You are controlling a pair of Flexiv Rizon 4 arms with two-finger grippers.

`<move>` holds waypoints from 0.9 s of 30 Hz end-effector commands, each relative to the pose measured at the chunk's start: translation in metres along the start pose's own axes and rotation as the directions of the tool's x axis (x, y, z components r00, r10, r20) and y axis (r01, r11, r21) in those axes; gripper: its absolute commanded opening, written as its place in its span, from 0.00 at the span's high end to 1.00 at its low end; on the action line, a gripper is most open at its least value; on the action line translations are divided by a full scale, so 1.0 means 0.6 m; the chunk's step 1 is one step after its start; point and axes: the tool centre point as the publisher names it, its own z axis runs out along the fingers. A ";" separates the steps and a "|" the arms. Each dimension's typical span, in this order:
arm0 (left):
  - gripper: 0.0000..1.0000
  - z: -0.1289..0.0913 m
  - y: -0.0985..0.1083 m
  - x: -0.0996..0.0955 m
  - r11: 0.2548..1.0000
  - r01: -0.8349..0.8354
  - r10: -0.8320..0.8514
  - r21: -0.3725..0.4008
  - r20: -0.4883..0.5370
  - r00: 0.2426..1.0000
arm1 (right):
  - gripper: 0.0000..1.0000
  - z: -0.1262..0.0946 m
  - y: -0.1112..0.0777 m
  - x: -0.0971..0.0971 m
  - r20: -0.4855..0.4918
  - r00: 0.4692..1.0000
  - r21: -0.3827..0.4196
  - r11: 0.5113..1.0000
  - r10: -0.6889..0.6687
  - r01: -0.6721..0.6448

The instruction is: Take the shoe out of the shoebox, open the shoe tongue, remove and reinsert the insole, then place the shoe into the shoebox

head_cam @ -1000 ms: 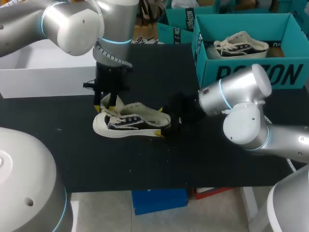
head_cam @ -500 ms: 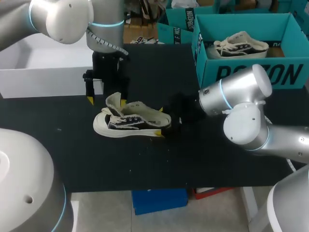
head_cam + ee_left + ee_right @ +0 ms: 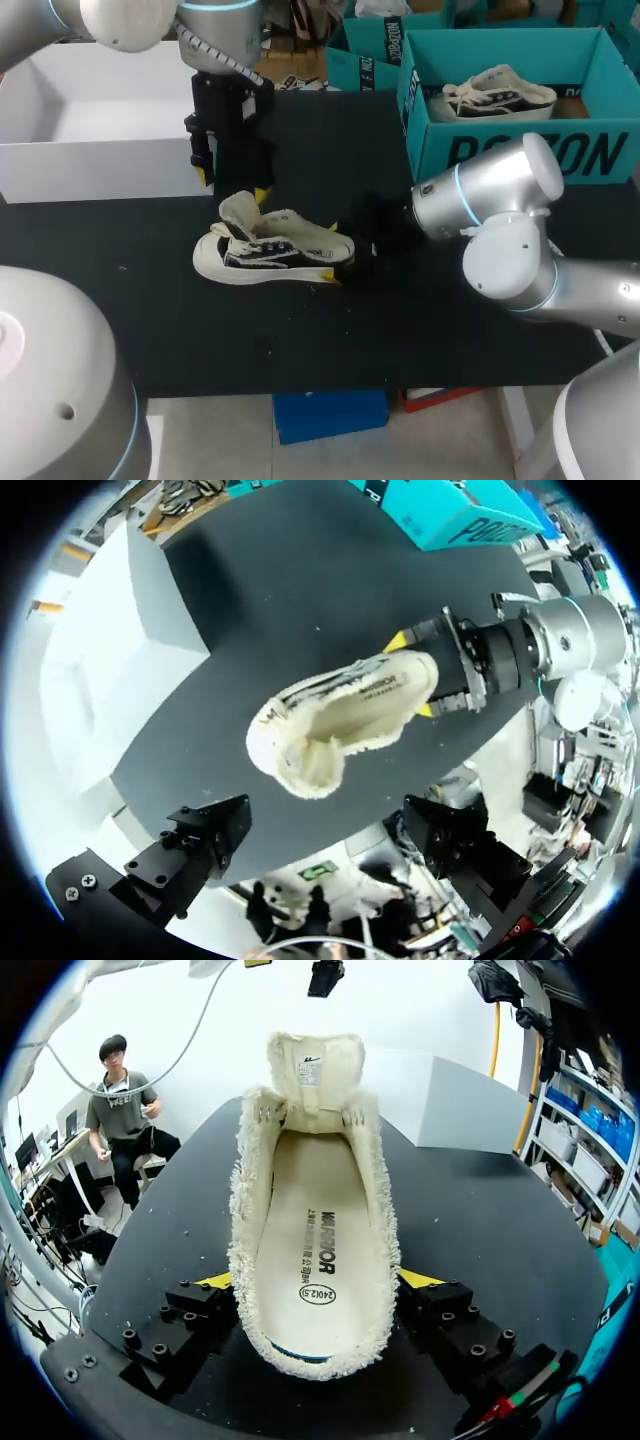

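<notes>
So the shoe (image 3: 268, 255) is out on the black table (image 3: 150, 330), sitting upright on its sole. The toe points toward my left arm's side and the heel toward the right one, well apart from the teal shoebox (image 3: 435, 135) at the far right corner. The right gripper (image 3: 317, 1280) has it by the heel. In the right wrist view both yellow tips press against the fuzzy sides, one on each side, so it's clamped on the shoe, with the fingers standing fairly far apart since the heel is wide. That same view looks right down into the shoe: the insole (image 3: 312, 1230) lies flat inside with some print near the heel end. The tongue (image 3: 312, 1065) is flipped up and back at the far end, so the opening is wide. The left gripper (image 3: 232, 184) hangs over the table just behind the toe end, not touching the shoe, fingers spread wide with nothing between them. From its own wrist view the shoe is out ahead of it and well clear of both black fingers, and you can see the other gripper's yellow tips on the heel. There's a second shoe (image 3: 492, 92) lying inside the shoebox, and a white box (image 3: 90, 150) sits against the far left edge of the black surface, near the left arm.
</notes>
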 end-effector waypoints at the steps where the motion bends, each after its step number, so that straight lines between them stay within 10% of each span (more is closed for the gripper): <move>1: 0.00 -0.015 -0.005 0.009 0.835 -0.515 0.509 -0.194 -0.081 0.857 | 1.00 -0.001 -0.001 -0.001 -0.001 1.000 0.000 1.000 0.001 -0.001; 9: 0.00 -0.015 -0.023 0.020 0.479 -0.815 0.823 -0.326 -0.157 0.546 | 1.00 -0.001 -0.001 -0.001 -0.001 1.000 0.000 1.000 0.001 -0.001; 20: 0.00 -0.015 -0.023 0.020 0.479 -0.815 0.823 -0.326 -0.157 0.546 | 1.00 -0.001 -0.001 -0.001 -0.001 1.000 0.000 1.000 0.001 -0.001; 21: 1.00 -0.015 -0.023 0.020 0.479 -0.815 0.823 -0.326 -0.157 0.546 | 1.00 -0.001 -0.001 -0.001 -0.001 1.000 0.000 1.000 0.001 -0.001; 27: 1.00 -0.015 -0.023 0.020 0.479 -0.815 0.823 -0.326 -0.157 0.546 | 1.00 -0.001 -0.001 -0.001 -0.001 1.000 0.000 1.000 0.001 -0.001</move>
